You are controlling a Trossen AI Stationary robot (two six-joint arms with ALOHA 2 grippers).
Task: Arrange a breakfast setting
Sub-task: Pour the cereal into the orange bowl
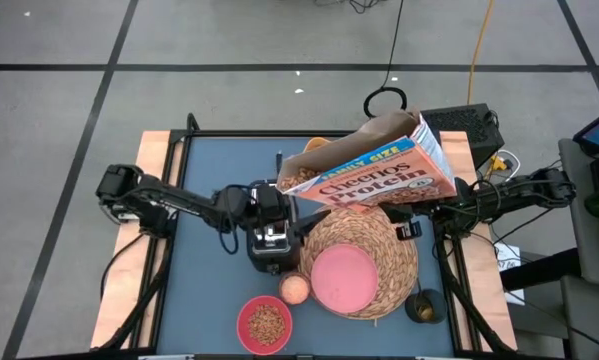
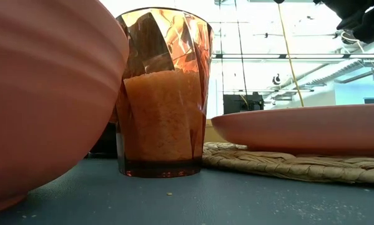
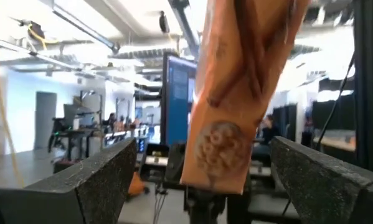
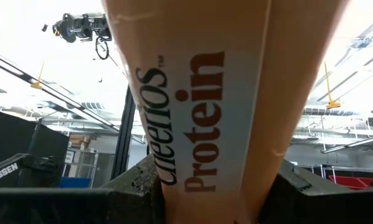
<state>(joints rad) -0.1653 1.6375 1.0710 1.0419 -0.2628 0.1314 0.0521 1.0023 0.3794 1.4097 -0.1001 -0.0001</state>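
A cereal box (image 1: 379, 165) labelled "Cheerios Protein" hangs tilted above the back half of the blue worktop (image 1: 209, 180), its open top towards the left, with cereal showing inside. The right tool (image 1: 431, 205) comes in from the right and pinches the box's lower end; in the right wrist view the box (image 4: 217, 112) fills the gap between the two dark fingers (image 4: 130, 186), which press on it from both sides. The left tool (image 1: 271, 238) sits near the worktop's middle, just below the box's open end. In the left wrist view its fingers (image 3: 99, 180) stand spread, with the box's narrow face (image 3: 236, 106) between them but clear of both.

Under and in front of the box lies the round straw mat (image 1: 379, 240), and on it the flat pink plate (image 1: 341, 277), to the near side. Just left of the mat stands a faceted glass (image 1: 294, 288) of orange drink, and left of that, at the worktop's near edge, the pink bowl (image 1: 264, 323) holding some cereal. A small dark cup (image 1: 424, 305) stands at the mat's right edge.

From table height the bowl (image 2: 43, 94) is cut off at the left, and the glass (image 2: 163, 94) hides much behind it. The box hides the mat's far part from above.
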